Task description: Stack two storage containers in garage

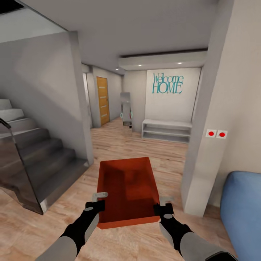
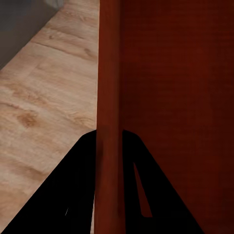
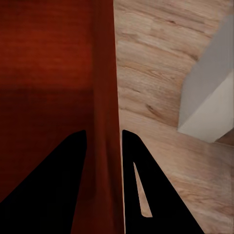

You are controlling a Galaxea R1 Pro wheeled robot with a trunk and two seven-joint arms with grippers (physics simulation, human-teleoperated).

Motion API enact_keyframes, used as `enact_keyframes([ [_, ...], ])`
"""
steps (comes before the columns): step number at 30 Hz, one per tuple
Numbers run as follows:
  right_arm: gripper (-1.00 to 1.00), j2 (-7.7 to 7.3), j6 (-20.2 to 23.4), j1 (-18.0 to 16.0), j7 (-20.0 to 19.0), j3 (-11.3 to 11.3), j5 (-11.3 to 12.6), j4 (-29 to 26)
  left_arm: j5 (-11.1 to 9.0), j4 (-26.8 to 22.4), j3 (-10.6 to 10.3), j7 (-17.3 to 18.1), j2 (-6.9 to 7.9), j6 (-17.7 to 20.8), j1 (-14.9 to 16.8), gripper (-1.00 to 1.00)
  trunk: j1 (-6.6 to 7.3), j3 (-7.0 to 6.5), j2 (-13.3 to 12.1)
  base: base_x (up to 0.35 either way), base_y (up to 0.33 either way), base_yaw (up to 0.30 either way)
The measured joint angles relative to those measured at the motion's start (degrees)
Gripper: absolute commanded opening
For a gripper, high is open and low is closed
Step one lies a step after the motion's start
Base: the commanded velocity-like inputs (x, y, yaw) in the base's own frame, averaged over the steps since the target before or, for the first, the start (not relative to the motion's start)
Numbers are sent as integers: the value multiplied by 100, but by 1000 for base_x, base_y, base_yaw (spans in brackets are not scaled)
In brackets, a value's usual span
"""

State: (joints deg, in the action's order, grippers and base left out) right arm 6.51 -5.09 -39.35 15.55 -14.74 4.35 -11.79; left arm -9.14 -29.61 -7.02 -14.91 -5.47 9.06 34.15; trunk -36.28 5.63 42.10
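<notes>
Carry step: you hold one orange-red storage container (image 1: 127, 188) at lower centre, left gripper (image 1: 97, 201) and right gripper (image 1: 164, 205) each clamped on a side wall; next, drive toward the orange-wood door (image 1: 103, 100).

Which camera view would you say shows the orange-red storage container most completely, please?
The head view: the whole storage container shows, open-topped, carried between the left hand and right hand. The left wrist view and right wrist view show just one wall's rim between the fingers.
</notes>
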Motion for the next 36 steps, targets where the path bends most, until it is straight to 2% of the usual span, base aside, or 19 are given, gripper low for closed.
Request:
enact_keyframes([
  [36, -100, 1, -17, 0, 0, 8, -2, 0, 14, -21, 8, 3, -2, 4, -3, -100, 0, 1, 0, 324, 0, 1],
])
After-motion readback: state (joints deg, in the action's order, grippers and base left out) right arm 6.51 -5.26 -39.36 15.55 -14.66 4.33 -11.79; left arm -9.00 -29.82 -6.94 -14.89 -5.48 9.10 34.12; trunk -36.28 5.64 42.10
